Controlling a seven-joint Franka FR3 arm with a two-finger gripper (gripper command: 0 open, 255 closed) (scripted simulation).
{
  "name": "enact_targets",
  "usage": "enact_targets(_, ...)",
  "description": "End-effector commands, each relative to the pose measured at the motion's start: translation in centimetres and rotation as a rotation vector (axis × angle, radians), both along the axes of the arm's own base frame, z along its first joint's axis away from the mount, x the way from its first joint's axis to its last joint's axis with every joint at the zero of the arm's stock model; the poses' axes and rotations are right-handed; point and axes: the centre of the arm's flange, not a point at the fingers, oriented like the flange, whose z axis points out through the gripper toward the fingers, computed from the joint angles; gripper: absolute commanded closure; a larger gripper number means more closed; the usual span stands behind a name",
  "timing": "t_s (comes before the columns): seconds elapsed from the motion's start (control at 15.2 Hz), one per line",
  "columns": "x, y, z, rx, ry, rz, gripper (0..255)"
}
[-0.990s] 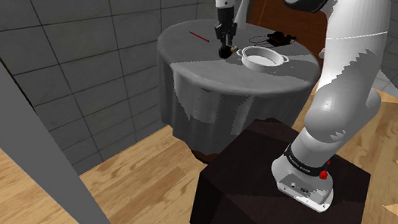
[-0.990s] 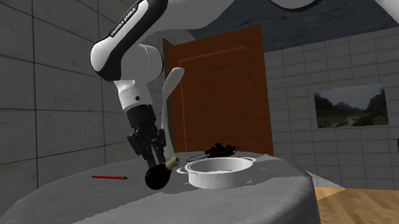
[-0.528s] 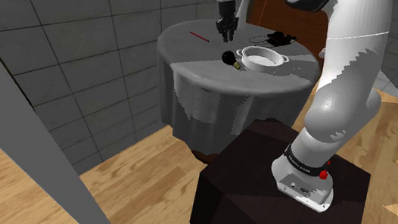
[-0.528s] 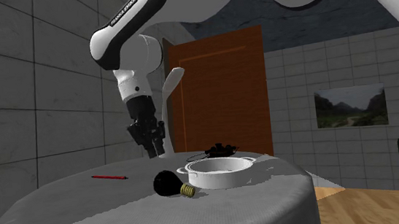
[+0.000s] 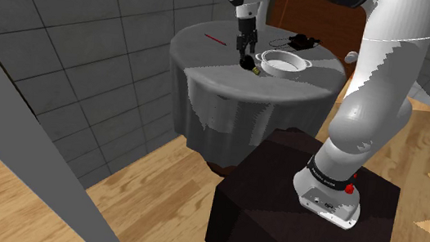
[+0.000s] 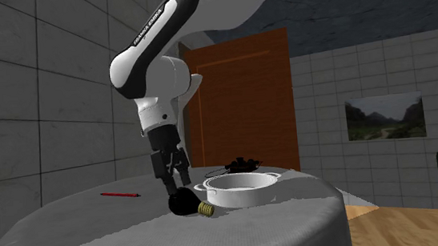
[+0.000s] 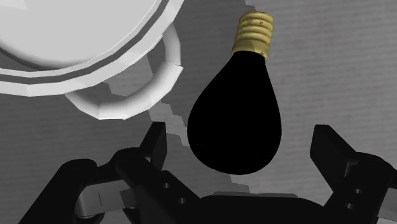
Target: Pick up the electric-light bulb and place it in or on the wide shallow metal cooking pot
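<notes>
The light bulb (image 5: 249,63) lies on its side on the grey cloth of the round table (image 5: 209,87). It sits around the middle of the tabletop, a little toward the edge that faces the stand (image 5: 279,197). Its glass is drawn pure black and its screw base is brass-coloured.

In the second exterior view the light bulb (image 6: 186,200) lies just beside the shallow pot (image 6: 239,190), on that view's left, with the screw base pointing to the right. The shallow pot is drawn white and has two loop handles. In the wrist view one handle curves close to the light bulb (image 7: 236,121) without touching it.

The gripper (image 6: 178,186) hangs low over the tabletop, pointing down at the glass end of the bulb. In the wrist view the gripper (image 7: 242,140) is spread wide. Its two fingers (image 7: 156,137) stand on either side of the bulb's round end with a gap on each side, so nothing is gripped.

A red pencil (image 6: 120,195) lies well apart, toward the table's far edge. A small black device with a cord (image 6: 241,165) sits behind the pot, and a brown door (image 6: 240,100) stands beyond the table.
</notes>
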Motion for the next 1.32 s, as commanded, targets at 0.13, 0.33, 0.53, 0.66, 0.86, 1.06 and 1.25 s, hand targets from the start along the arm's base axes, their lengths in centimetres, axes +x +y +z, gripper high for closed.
enact_targets(0.13,-0.6,0.0,-2.0,0.001,-0.001,0.004,0)
enact_targets(0.33,-0.8,0.0,-2.8,0.001,-0.001,0.004,0)
enact_targets(0.53,-0.8,0.0,-2.8,0.001,-0.001,0.004,0)
enact_targets(0.66,-0.8,0.0,-2.8,0.001,-0.001,0.004,0)
enact_targets(0.86,-0.8,0.0,-2.8,0.001,-0.001,0.004,255)
enact_targets(1.06,-0.8,0.0,-2.8,0.001,-0.001,0.004,255)
enact_targets(1.25,-0.8,0.0,-2.8,0.001,-0.001,0.004,255)
